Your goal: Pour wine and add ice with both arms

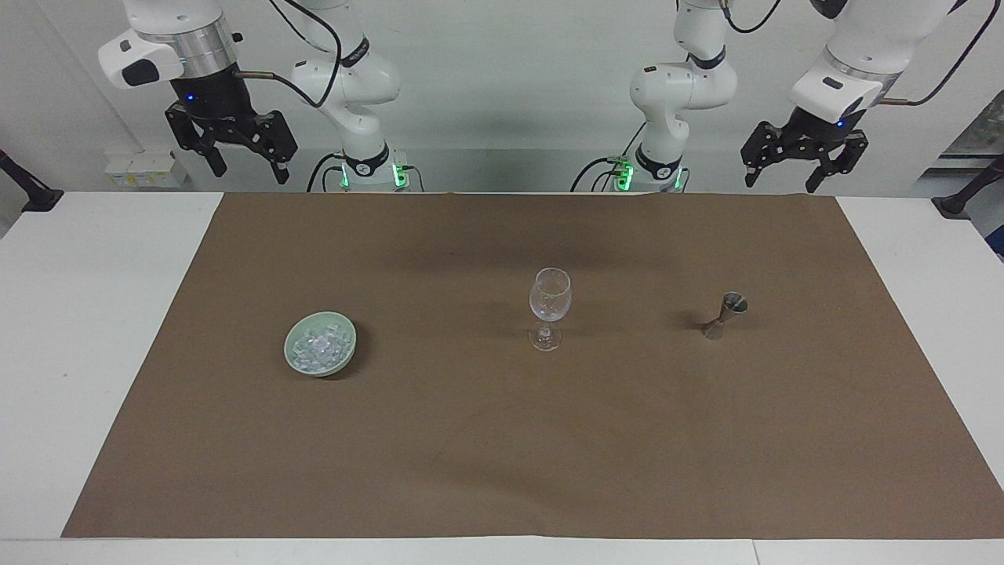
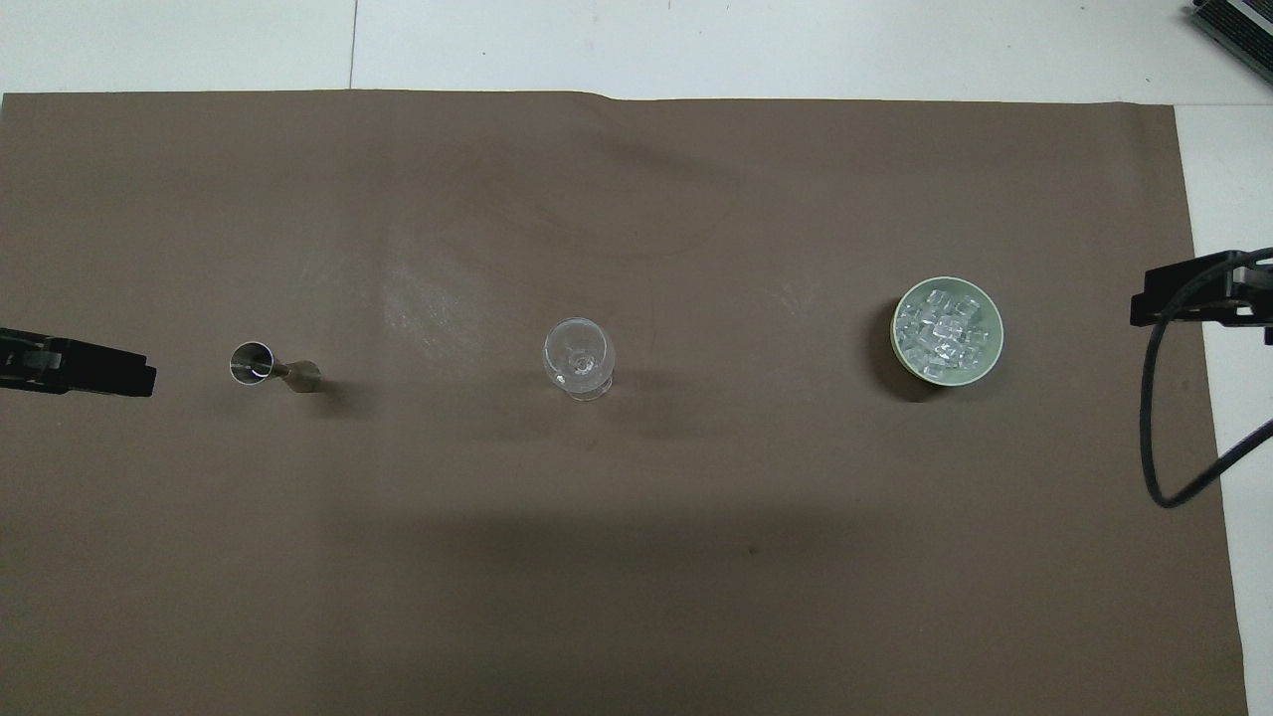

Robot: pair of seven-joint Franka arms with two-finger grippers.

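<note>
- Ice [image 1: 319, 347] in the facing view fills a pale green bowl [image 1: 346, 353] on the brown mat [image 1: 502, 439], toward the right arm's end of the counter [image 1: 94, 329].
- Right gripper [image 1: 244, 167] hangs high above the counter edge nearest the robots, well apart from the ice; its fingers [image 1: 216, 163] are spread wide and hold nothing.
- Left gripper [image 1: 783, 177] hangs high at the left arm's end, also above the edge nearest the robots, fingers [image 1: 813, 180] spread apart and empty.
- A clear wine glass [image 1: 549, 307] stands upright near the middle of the mat, between the bowl and a small metal jigger [image 1: 725, 313], which stands toward the left arm's end. All three sit in a loose row, well apart from each other.
- No writing or label can be read on any of them.

- Ice [image 2: 945, 327] in the overhead view shows as a heap of clear cubes inside the bowl [image 2: 990, 366], at the right arm's end of the mat [image 2: 636, 557].
- Right gripper [image 2: 1193, 296] shows only as a dark tip at the frame edge, apart from the bowl, with a black cable [image 2: 1154, 418] looping below it.
- Left gripper [image 2: 80, 363] shows as a dark tip at the other edge, near the jigger [image 2: 271, 366] but clear of it.
- The wine glass [image 2: 578, 358] stands between jigger and bowl, seen through its open mouth.
- No lettering is legible in this view either.
</note>
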